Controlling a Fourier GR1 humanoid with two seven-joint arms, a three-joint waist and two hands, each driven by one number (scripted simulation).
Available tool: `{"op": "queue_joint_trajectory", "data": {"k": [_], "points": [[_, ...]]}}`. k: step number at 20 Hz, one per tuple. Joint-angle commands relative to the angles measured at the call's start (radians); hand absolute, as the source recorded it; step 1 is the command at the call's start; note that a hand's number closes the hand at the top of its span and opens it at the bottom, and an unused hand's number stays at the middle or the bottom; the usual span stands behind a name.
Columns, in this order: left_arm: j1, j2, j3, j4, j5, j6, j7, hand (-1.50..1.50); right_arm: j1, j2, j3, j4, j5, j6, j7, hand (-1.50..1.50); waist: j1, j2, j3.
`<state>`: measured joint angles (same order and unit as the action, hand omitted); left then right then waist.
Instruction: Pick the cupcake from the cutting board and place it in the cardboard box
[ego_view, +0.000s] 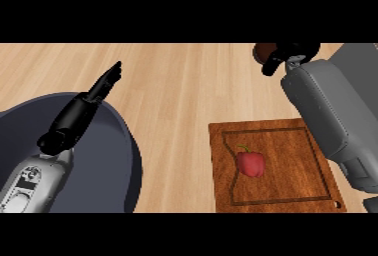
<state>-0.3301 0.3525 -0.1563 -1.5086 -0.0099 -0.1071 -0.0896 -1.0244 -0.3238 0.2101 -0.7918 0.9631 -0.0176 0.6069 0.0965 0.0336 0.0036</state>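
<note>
On the cutting board (275, 165) lies only a red bell pepper (251, 163), near its middle; no writing or label is legible anywhere. Beyond the board's far right corner, the right hand (284, 54) is curled around a dark brown object, possibly the cupcake (263, 50), mostly hidden. Left of the board, the left hand (92, 100) rests with fingers straight, above a dark grey rounded surface (111, 165).

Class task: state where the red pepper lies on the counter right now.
In the head view the red pepper lies near the middle of the wooden cutting board, right of centre, beside the right forearm.
</note>
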Motion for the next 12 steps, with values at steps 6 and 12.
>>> {"op": "queue_joint_trajectory", "data": {"k": [6, 12], "points": [[0.031, -0.001, 0.0, -0.014, -0.009, -0.002, 0.02, 0.0, -0.242, -0.023, -0.115, 0.22, 0.099, -0.264, 0.198, 1.5, -0.016, -0.01, -0.004], [0.033, 0.016, 0.037, 0.007, -0.001, -0.011, 0.016, 0.0, -0.271, -0.089, -0.175, 0.325, 0.136, -0.397, 0.283, 1.5, -0.051, -0.016, -0.004]]}}
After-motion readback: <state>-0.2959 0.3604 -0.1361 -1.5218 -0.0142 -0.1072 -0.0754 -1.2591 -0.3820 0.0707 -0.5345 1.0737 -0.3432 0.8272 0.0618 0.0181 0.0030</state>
